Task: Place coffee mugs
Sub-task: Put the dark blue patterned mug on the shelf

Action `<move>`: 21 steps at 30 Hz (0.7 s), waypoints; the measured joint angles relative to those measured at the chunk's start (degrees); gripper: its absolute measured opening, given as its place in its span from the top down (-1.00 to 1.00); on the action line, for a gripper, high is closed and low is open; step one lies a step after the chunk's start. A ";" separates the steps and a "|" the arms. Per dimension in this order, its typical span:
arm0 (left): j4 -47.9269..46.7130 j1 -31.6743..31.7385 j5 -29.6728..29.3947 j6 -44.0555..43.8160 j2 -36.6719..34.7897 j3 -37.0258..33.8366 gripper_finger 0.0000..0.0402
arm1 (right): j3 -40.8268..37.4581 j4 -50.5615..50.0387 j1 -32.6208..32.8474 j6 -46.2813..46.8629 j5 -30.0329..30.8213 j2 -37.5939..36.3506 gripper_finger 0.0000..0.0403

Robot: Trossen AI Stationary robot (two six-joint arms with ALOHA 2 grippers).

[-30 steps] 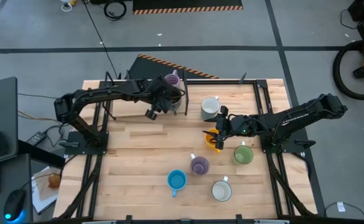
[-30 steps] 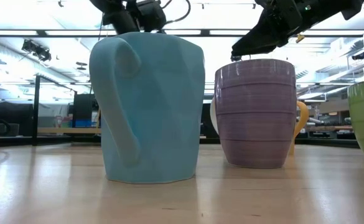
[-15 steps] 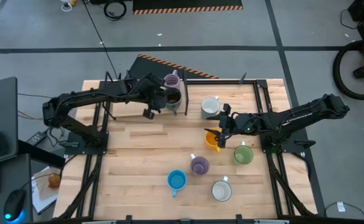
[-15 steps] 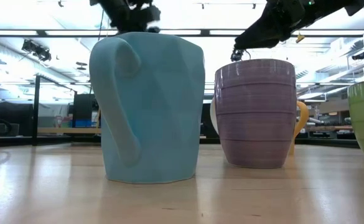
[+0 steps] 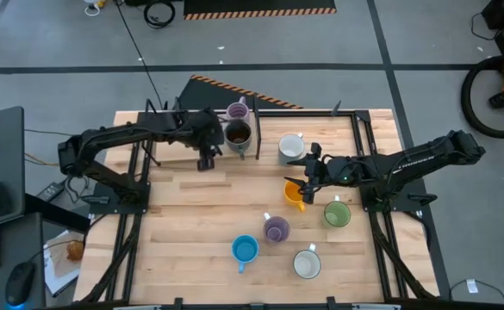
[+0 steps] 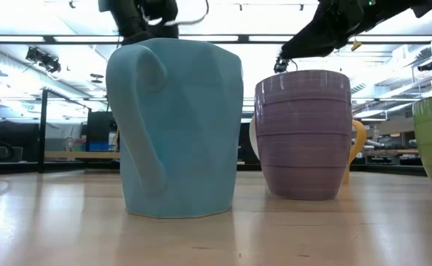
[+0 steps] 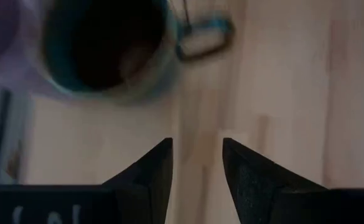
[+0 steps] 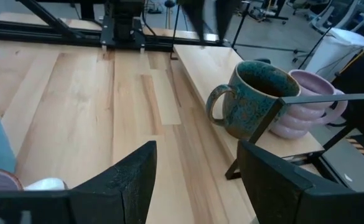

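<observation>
From above, the left end effector point(image 5: 205, 161) has drawn back from the dark brown mug point(image 5: 237, 134), which it covered a second ago; the mug now sits uncovered on the raised strip at the far edge of the pale wood-plank table point(image 5: 183, 215), touching a lilac mug point(image 5: 238, 113). The right end effector point(image 5: 306, 172) still hangs over the rim of the orange mug point(image 5: 295, 195), near a white mug point(image 5: 290, 149). A green mug point(image 5: 337, 213), a second lilac mug point(image 5: 276, 229), the blue mug point(image 5: 245, 251) and another white mug point(image 5: 307, 263) stand apart nearer the front.

At table height, the glossy, faceted blue mug point(image 6: 175, 125) and the ribbed lilac mug point(image 6: 303, 133) fill the foreground.

The left wrist view shows narrow-set, empty fingers point(image 7: 150, 174) below a blurred, dark-glazed mug point(image 7: 101, 50), probably the brown one.

The right wrist view shows widely spread fingers point(image 8: 132, 174) holding nothing, with the speckled dark mug point(image 8: 250, 99) against the ridged lilac one point(image 8: 312, 102).
</observation>
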 joint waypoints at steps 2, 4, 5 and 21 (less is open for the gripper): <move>1.86 -0.72 -0.10 -1.79 -0.06 -2.50 0.27 | 0.00 -0.02 0.00 0.00 0.07 0.00 -0.14; 6.36 -1.34 -0.22 -3.14 -0.10 -5.86 0.27 | 0.00 -0.01 0.00 0.02 0.11 0.00 -0.14; 9.15 -1.62 -0.45 -3.73 -0.04 -7.57 0.27 | 0.00 -0.02 0.00 0.02 0.11 0.00 -0.14; 34.16 -4.54 -3.44 -9.25 -0.50 -22.03 0.27 | 0.00 -0.08 0.00 1.55 0.07 0.02 -0.14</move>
